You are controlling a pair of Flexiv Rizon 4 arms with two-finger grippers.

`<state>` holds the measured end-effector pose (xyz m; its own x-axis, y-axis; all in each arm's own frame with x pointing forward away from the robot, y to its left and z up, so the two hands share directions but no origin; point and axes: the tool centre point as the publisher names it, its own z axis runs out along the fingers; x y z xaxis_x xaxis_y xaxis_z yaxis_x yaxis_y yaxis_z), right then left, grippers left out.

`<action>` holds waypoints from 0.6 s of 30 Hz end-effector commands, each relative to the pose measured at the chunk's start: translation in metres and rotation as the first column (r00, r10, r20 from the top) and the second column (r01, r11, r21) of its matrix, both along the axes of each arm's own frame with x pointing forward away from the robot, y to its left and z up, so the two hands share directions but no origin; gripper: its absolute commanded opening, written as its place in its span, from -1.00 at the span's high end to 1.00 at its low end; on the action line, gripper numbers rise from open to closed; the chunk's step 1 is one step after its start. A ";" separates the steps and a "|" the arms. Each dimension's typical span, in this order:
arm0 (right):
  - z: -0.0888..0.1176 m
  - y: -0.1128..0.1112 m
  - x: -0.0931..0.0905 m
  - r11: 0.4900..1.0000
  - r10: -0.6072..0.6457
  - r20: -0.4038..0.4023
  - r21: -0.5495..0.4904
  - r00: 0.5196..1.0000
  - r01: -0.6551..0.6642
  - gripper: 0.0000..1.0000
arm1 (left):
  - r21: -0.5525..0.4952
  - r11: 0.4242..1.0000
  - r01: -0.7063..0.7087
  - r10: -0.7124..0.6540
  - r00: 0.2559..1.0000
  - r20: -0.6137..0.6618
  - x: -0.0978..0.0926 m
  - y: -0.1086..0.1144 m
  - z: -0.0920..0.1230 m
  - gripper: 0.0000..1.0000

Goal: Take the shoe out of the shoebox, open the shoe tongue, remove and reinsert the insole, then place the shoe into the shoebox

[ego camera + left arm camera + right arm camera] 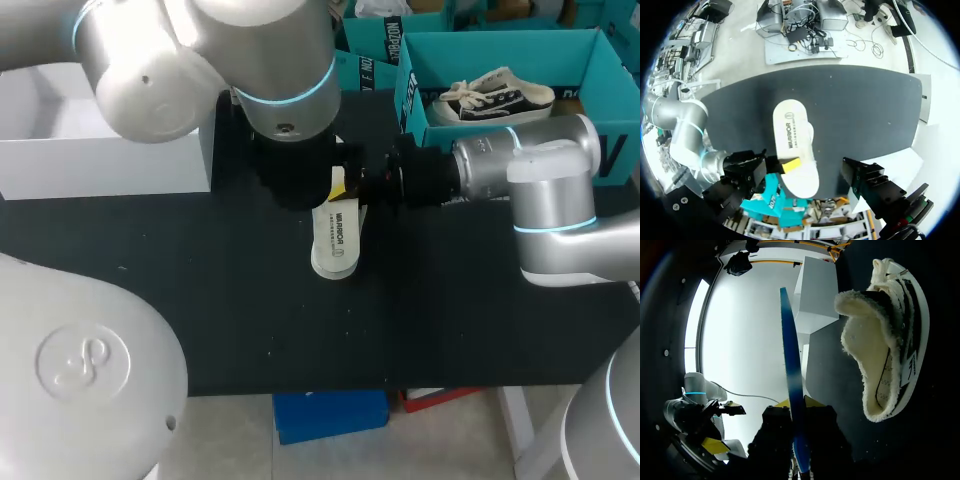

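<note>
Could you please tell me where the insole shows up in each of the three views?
Head view: the insole, mid-table, between the arms.
Left wrist view: the insole, over the black table, printed side up.
Right wrist view: the insole, edge-on, a blue strip in the right pincer.
Shared landmark: the right pincer gripping its side edge.

Left claw (807, 172) wide open, pointing down, right claw (797, 402) pinching insole (790, 355) edgewise
</note>
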<state>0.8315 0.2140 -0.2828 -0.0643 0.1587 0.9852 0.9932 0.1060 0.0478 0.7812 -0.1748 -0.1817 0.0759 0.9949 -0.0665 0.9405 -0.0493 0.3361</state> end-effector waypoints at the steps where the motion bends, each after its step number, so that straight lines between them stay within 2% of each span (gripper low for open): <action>1: 0.000 0.001 0.000 1.000 0.001 -0.001 -0.002 1.000 -0.001 1.00 | 0.278 0.955 -0.102 0.098 0.995 0.029 0.001 -0.005 0.000 -1.00; 7: 0.000 0.001 0.000 1.000 0.001 -0.001 -0.002 1.000 -0.001 1.00 | 0.232 0.965 -0.122 0.119 0.993 0.027 0.010 -0.020 -0.001 -1.00; 18: 0.000 0.001 0.000 1.000 0.001 -0.001 -0.002 1.000 -0.001 1.00 | 0.183 0.975 -0.127 0.132 0.991 -0.019 0.016 -0.023 -0.012 -1.00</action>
<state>0.8315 0.2141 -0.2828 -0.0643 0.1587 0.9852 0.9932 0.1061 0.0478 0.7945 -0.1950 -0.1910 -0.0506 0.9927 0.1098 0.9516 0.0146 0.3069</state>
